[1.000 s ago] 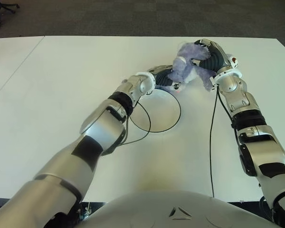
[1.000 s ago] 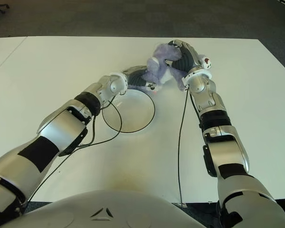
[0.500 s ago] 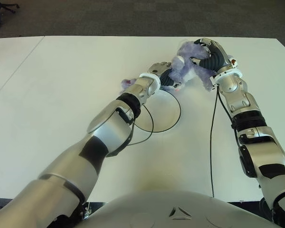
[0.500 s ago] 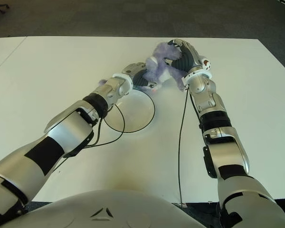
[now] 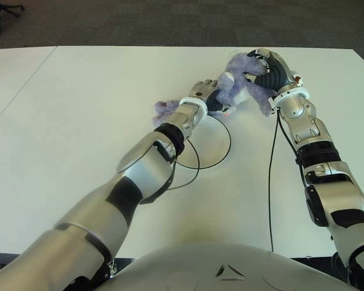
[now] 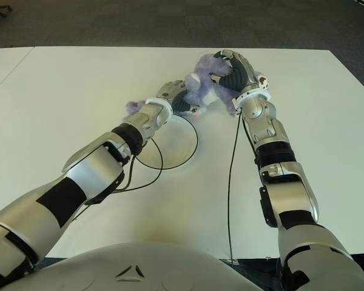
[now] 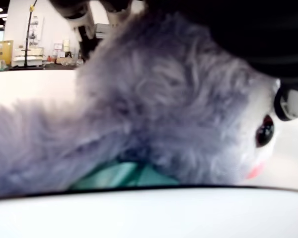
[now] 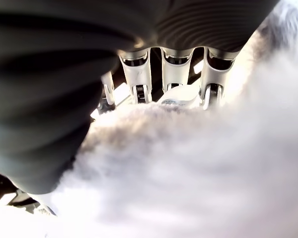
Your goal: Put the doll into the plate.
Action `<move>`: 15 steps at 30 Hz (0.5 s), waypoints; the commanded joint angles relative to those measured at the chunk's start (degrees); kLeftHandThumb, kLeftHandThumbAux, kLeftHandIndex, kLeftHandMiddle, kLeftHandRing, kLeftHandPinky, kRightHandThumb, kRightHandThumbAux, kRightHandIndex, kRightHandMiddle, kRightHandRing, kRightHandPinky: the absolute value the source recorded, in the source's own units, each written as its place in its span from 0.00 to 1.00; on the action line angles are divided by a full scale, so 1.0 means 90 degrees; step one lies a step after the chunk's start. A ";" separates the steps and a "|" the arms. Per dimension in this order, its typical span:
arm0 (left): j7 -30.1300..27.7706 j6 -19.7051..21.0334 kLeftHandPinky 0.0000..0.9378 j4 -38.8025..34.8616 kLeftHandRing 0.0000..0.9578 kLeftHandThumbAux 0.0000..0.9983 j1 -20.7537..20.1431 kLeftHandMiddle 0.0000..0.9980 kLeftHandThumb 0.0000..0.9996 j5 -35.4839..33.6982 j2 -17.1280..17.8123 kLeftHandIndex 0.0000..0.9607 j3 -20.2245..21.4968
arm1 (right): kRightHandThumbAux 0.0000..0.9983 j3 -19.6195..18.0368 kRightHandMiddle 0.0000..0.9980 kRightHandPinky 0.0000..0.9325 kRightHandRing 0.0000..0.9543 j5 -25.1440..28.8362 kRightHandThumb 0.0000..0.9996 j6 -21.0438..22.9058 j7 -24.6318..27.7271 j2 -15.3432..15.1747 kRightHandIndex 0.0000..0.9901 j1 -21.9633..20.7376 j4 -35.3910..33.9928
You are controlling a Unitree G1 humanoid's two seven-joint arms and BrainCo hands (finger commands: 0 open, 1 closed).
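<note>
The purple plush doll (image 5: 239,85) sits at the far rim of the round white plate (image 5: 209,145). My right hand (image 5: 268,71) is curled over the doll's top from the right, and its fingers (image 8: 175,74) press into the fur. My left hand (image 5: 211,98) reaches in from the left over the plate's far edge and is open at the doll; in the left wrist view the doll's face (image 7: 260,134) lies right under the palm. A purple tuft (image 5: 164,108) shows on the table left of my left wrist; it belongs to the doll.
The white table (image 5: 79,121) stretches wide to the left. A black cable (image 5: 269,182) runs along my right arm toward the table's front edge. Another cable (image 5: 191,163) loops from my left forearm across the plate. Dark carpet lies beyond the far edge.
My left arm has shifted to the right and turned, uncovering the purple tuft beside its wrist. The right hand and the doll have barely moved.
</note>
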 commanded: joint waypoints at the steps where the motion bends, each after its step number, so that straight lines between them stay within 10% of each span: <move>1: 0.0176 0.0338 0.31 0.0357 0.16 0.41 0.0464 0.05 0.36 0.0200 -0.0043 0.08 -0.0123 | 0.73 -0.0032 0.87 0.91 0.90 0.0144 0.68 -0.0203 0.0083 0.0045 0.44 0.0026 -0.0122; 6: 0.0677 0.0396 0.66 0.0386 0.57 0.67 0.0419 0.48 0.79 0.0213 -0.0037 0.40 -0.0105 | 0.73 -0.0028 0.87 0.93 0.91 0.0145 0.68 -0.0237 0.0095 0.0025 0.44 0.0083 -0.0188; 15: 0.0972 0.0357 0.87 0.0309 0.79 0.67 0.0160 0.54 0.85 -0.0287 -0.0133 0.42 0.0537 | 0.73 -0.0098 0.87 0.91 0.90 0.0213 0.68 -0.0027 0.0263 -0.0025 0.44 0.0186 -0.0528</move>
